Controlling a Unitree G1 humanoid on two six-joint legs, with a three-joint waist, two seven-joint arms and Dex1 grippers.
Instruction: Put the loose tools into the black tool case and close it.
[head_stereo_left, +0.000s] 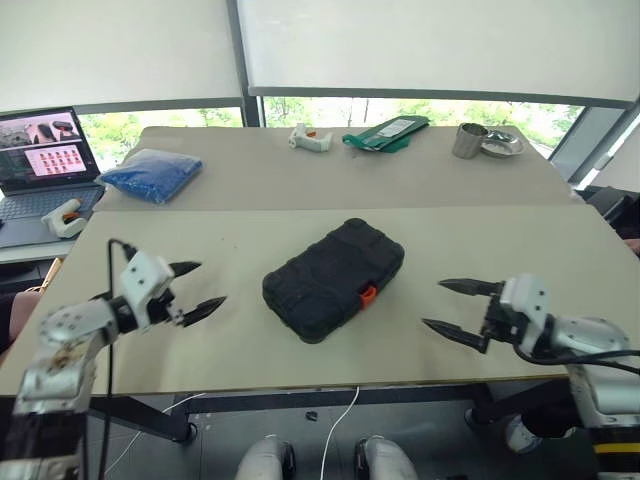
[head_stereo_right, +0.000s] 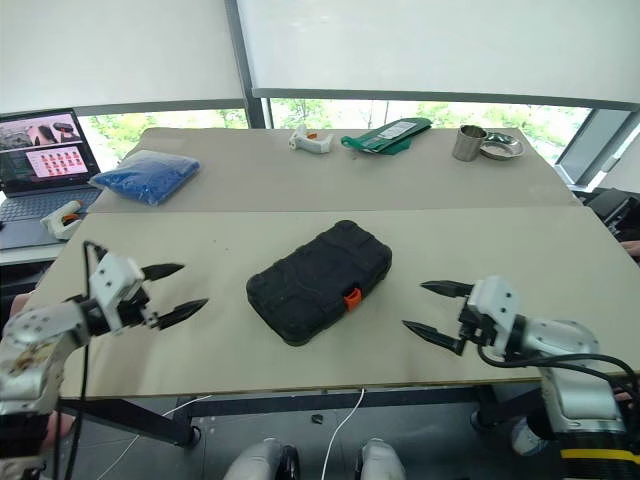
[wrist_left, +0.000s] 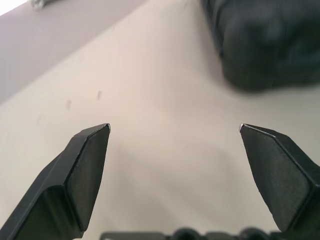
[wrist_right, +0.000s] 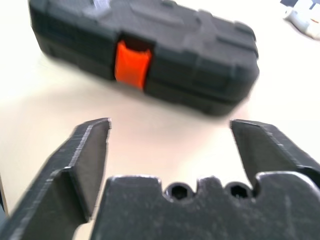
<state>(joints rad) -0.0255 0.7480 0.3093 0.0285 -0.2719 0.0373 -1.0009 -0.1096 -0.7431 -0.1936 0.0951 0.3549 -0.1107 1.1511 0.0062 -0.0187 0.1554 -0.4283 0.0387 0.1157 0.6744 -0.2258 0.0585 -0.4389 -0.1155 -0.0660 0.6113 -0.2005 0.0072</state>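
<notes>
Left eye view, left to right. An open laptop (head_stereo_left: 40, 165) sits at the far left edge on a lower side surface, with a white gun-shaped item (head_stereo_left: 66, 218) beside it. On the far beige table (head_stereo_left: 250, 175) lies a blue plastic bag (head_stereo_left: 152, 174).

The left gripper (head_stereo_left: 205, 287) hovers above the near beige tabletop (head_stereo_left: 240, 345), its two black fingers spread wide with nothing between them, tips aimed toward the case. The left wrist view confirms it: both fingers (wrist_left: 85, 170) stand well apart over bare table, with a corner of the case ahead of them.

The black ribbed plastic tool case with rounded corners (head_stereo_left: 333, 277) lies shut at the middle of the near tabletop, set diagonally, its small orange latch (head_stereo_left: 367, 295) on the edge facing the right arm. It rests between the two grippers, apart from both. With the lid down, its contents cannot be seen.

On the far table behind it: a second white gun-shaped item (head_stereo_left: 310, 138), a green flat packet (head_stereo_left: 386, 133), a metal cup (head_stereo_left: 468, 141) and, just beside that, a shallow metal dish (head_stereo_left: 502, 145); what the cup and dish hold cannot be told.

The right gripper (head_stereo_left: 445, 308) hovers to the right of the case, fingers also spread, holding nothing. In the right wrist view the latch side of the case lies straight ahead of the parted fingers (wrist_right: 87, 165), not touching them.
</notes>
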